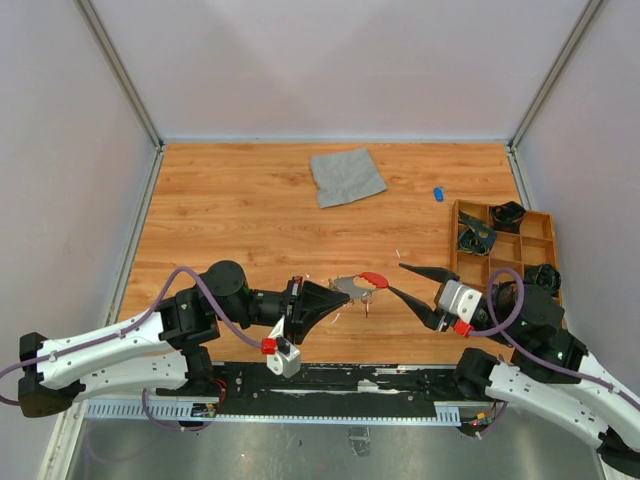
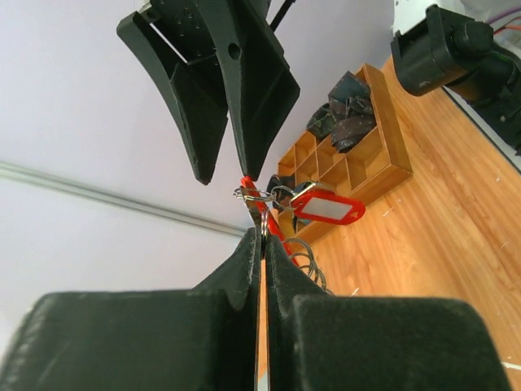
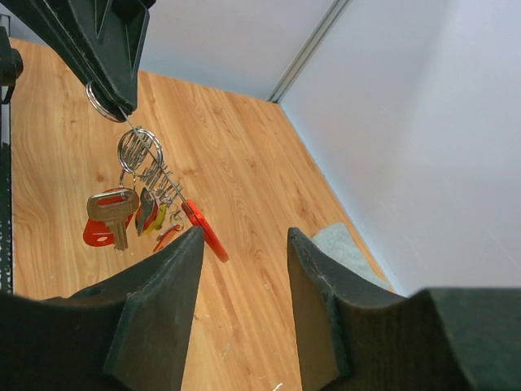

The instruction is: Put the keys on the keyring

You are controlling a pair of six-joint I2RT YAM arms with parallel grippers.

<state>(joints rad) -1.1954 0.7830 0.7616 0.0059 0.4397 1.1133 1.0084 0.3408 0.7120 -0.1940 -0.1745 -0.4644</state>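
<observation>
Left pincer [image 2: 262, 244] clamps the keyring [image 3: 203, 230] aloft so the keys [image 3: 118, 216] hang free, seemingly for the right pincer [image 3: 246, 236], held apart.

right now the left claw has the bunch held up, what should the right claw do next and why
Probably close the right claw on the bunch, to take it from the left claw. Its jaws stand open with nothing between them, and the left claw is shut on the keyring, keys hanging from it.
</observation>
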